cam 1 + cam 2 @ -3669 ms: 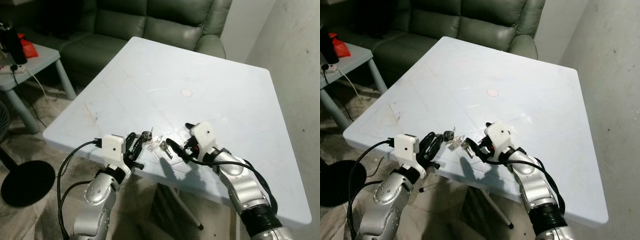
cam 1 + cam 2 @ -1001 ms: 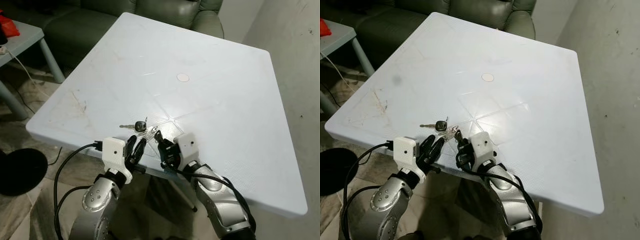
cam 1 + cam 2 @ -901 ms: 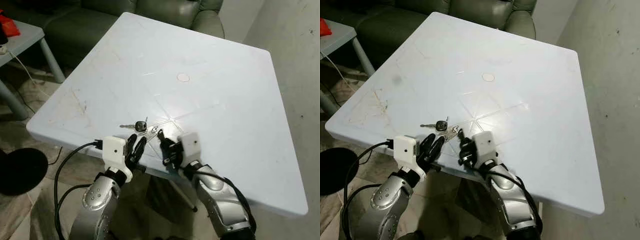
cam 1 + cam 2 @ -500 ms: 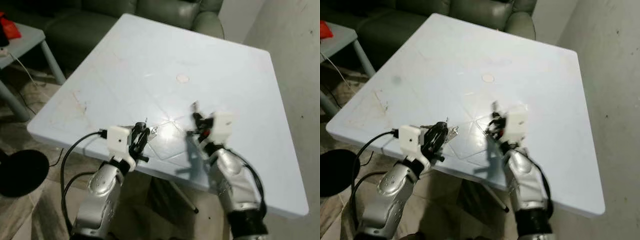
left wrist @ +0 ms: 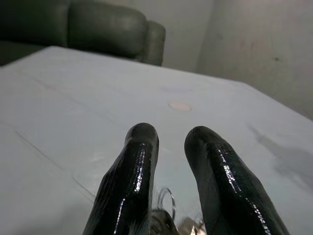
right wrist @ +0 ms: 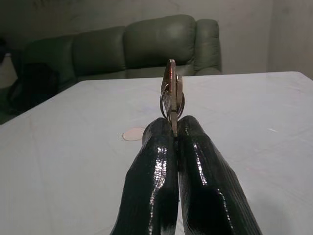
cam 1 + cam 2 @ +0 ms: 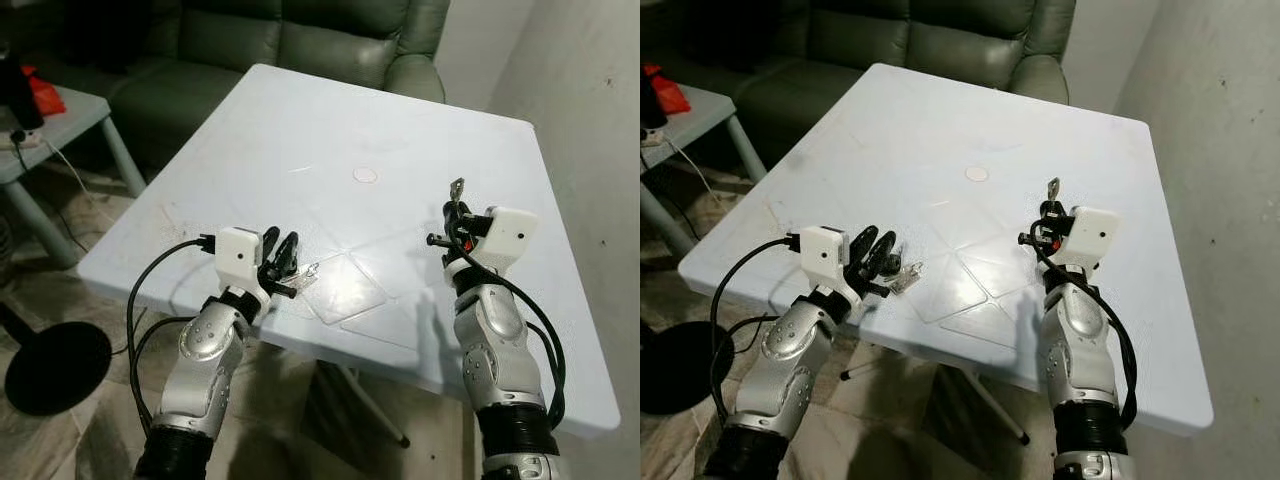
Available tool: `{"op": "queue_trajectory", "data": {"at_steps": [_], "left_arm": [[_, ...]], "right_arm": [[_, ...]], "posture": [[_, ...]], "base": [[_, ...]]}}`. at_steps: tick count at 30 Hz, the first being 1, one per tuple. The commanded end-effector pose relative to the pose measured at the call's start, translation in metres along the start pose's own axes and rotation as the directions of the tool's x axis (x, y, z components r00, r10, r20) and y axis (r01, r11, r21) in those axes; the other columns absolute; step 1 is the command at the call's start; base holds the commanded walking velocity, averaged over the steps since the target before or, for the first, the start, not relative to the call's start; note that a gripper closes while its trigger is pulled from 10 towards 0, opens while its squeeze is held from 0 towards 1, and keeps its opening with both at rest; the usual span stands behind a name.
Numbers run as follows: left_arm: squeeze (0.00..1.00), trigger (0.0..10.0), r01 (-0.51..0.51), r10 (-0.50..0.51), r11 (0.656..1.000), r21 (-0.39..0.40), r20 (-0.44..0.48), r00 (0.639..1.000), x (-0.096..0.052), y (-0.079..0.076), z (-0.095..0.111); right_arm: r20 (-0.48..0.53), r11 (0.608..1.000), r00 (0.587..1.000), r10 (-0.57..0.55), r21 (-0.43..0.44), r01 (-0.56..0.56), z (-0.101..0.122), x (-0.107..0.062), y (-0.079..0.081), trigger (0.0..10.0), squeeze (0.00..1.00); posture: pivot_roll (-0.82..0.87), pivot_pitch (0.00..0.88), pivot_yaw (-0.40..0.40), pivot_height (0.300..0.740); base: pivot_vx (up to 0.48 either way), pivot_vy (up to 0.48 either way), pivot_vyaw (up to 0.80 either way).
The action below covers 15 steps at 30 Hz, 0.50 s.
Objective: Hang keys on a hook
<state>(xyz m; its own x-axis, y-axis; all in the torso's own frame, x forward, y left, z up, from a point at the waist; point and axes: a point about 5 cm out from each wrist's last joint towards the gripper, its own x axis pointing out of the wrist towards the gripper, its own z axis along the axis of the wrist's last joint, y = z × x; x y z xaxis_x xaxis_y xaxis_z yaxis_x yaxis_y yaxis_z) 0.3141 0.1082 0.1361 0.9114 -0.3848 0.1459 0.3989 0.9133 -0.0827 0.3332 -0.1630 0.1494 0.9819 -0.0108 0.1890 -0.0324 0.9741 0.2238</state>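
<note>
1. The left gripper hovers low at the near edge of the white table, fingers a narrow gap apart over a bunch of keys lying on the tabletop.
2. The right gripper is raised above the table's right side, fingers pinched tight on a key with its ring, bow pointing up.
3. No hook is in view, so I judge the carry comes next: keep the pinch firm and the ring exposed above the fingertips for threading.
4. Beyond stands a green sofa.
</note>
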Motion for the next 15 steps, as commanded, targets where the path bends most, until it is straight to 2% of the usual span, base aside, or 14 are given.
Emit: {"op": "queue_trajectory", "data": {"at_steps": [1, 6, 9, 10, 13, 14, 15], "left_arm": [[0.0, 10.0, 0.013, -0.013, 1.0, 0.001, -0.002, 1.0, 0.002, 0.0, -0.001], [0.0, 10.0, 0.008, -0.008, 1.0, 0.001, 0.0, 1.0, 0.0, 0.0, -0.003], [0.0, 10.0, 0.003, -0.003, 1.0, -0.001, 0.0, 1.0, -0.001, 0.0, -0.005], [0.0, 10.0, 0.001, -0.001, 1.0, -0.003, 0.001, 1.0, -0.002, 0.0, -0.005], [0.0, 10.0, -0.006, 0.006, 1.0, -0.003, 0.001, 1.0, -0.003, 0.0, -0.006], [0.0, 10.0, -0.01, 0.01, 1.0, -0.004, 0.001, 1.0, -0.004, 0.001, -0.006], [0.0, 10.0, -0.011, 0.011, 1.0, -0.004, 0.002, 1.0, -0.005, 0.001, -0.006]], "right_arm": [[0.005, 1.0, 1.0, -0.01, 0.0, 0.01, 0.001, -0.002, -0.003, 10.0, 0.0], [-0.008, 0.997, 0.999, 0.046, -0.062, -0.046, -0.001, -0.003, -0.001, 10.0, 0.0], [-0.043, 0.958, 0.988, 0.147, -0.243, -0.153, -0.005, -0.007, 0.001, 10.0, 0.0], [-0.098, 0.907, 0.975, 0.198, -0.36, -0.22, -0.012, -0.009, -0.002, 10.0, 0.0], [-0.154, 0.83, 0.953, 0.26, -0.468, -0.302, -0.017, -0.014, -0.009, 10.0, 0.0], [-0.211, 0.781, 0.938, 0.277, -0.519, -0.347, -0.021, -0.016, -0.015, 10.0, 0.0], [-0.238, 0.755, 0.929, 0.284, -0.541, -0.37, -0.023, -0.018, -0.019, 10.0, 0.0]], "posture": [[-0.04, 0.0, -0.073, 0.74], [-0.04, 0.0, -0.082, 0.74], [-0.04, 0.0, -0.085, 0.74], [-0.03, 0.0, -0.09, 0.74], [-0.03, 0.0, -0.095, 0.74], [-0.03, 0.0, -0.098, 0.74], [-0.03, 0.0, -0.098, 0.74]], "base": [[0.0, 0.0, 0.0], [0.0, 0.0, 0.0], [0.0, 0.0, 0.0], [0.0, 0.0, 0.0], [0.0, 0.0, 0.0], [0.0, 0.0, 0.0], [0.0, 0.0, 0.0]]}}
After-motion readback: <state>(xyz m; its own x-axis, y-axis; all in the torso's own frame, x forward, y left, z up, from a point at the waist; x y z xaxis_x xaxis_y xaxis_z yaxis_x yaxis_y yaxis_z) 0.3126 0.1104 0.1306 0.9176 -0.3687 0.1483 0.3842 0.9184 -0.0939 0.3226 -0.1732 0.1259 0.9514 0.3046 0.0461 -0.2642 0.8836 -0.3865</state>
